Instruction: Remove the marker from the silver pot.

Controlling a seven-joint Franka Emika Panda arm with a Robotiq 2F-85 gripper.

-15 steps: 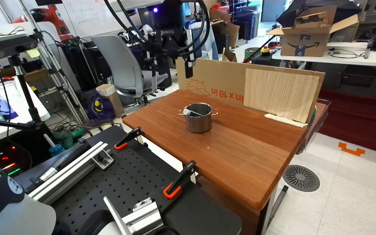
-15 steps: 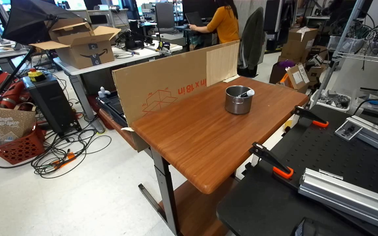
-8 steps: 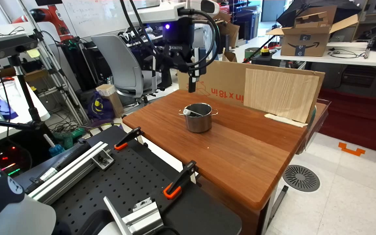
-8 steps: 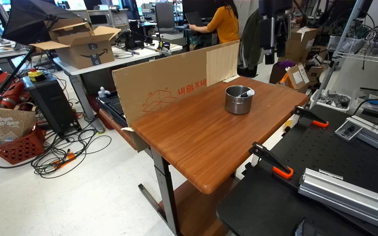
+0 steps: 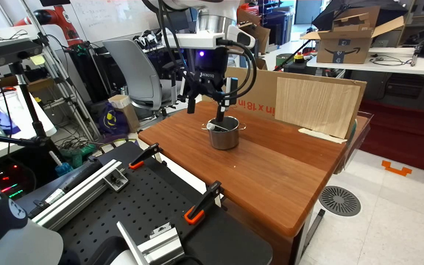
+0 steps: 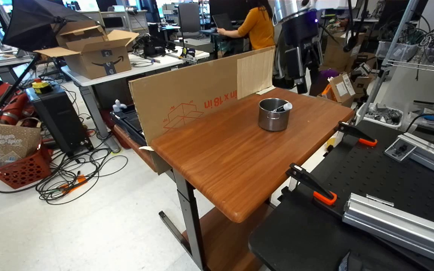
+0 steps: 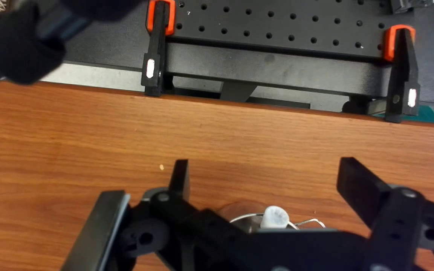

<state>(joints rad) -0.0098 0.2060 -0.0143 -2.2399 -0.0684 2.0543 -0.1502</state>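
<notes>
The silver pot (image 5: 224, 140) stands upright on the wooden table; it also shows in an exterior view (image 6: 272, 121). The marker (image 5: 211, 126) leans inside it, its thick white end over the rim and its darker body down in the pot; that white end also shows in an exterior view (image 6: 288, 106). In the wrist view the marker's white end (image 7: 274, 217) shows between the spread fingers, and the gripper body hides most of the pot (image 7: 245, 219). My gripper (image 7: 265, 165) is open and empty. In both exterior views the gripper (image 5: 205, 110) (image 6: 307, 81) hangs above the table near the pot.
The brown table (image 5: 271, 180) is backed by an upright cardboard panel (image 5: 247, 82) with a light wood-grain sheet (image 5: 317, 106). Black and orange clamps (image 5: 204, 202) (image 5: 145, 155) grip the near edge beside the black perforated board (image 5: 230, 235). A grey chair (image 5: 133, 70) stands behind.
My gripper has come down toward the pot, moving slightly rightward in an exterior view and entering from the top in an exterior view. The fingers stay open. Pot and marker have not moved.
</notes>
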